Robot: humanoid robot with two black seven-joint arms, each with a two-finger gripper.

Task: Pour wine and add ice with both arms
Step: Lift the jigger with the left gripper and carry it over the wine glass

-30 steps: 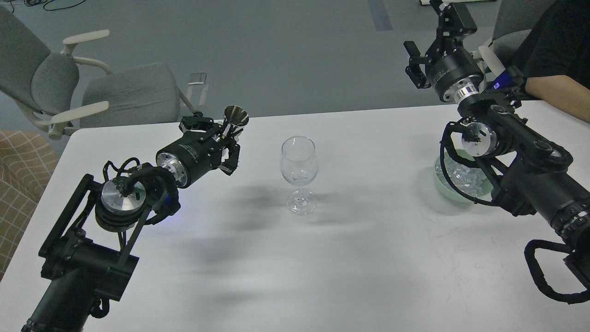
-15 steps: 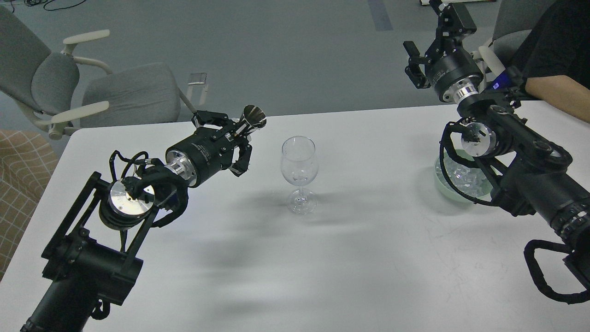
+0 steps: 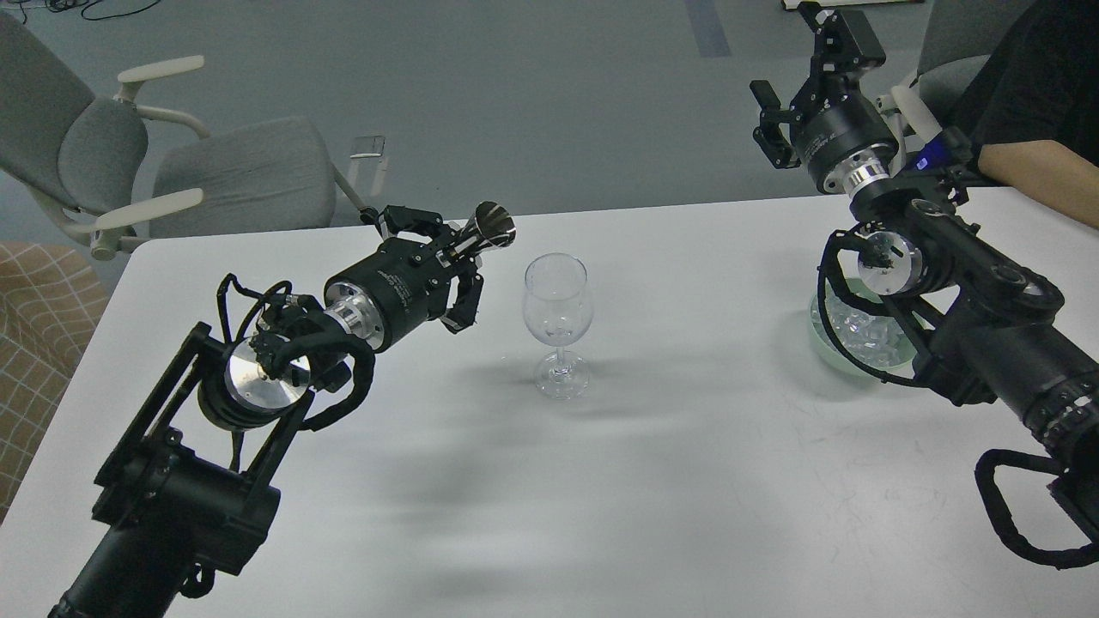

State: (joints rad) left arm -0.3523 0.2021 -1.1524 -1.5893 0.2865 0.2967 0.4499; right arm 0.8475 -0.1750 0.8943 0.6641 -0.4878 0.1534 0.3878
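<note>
A clear stemmed wine glass (image 3: 557,300) stands upright at the middle of the white table (image 3: 652,481). My left gripper (image 3: 461,246) is shut on a small silver metal cup (image 3: 492,226), tilted with its mouth toward the glass and just left of its rim. Ice (image 3: 861,330), a heap of small clear cubes, lies in a pale green bowl (image 3: 822,343) at the right, partly hidden behind my right arm. My right gripper (image 3: 803,77) is raised high above the table's far right edge, open and empty.
A grey office chair (image 3: 172,172) stands beyond the table's far left corner. A person in black with a bare forearm (image 3: 1035,172) sits at the far right, close to my right arm. A checked cloth (image 3: 39,326) lies at the left edge.
My left gripper has moved right toward the glass with the metal cup, tilting the cup further over. The right gripper has barely moved.
</note>
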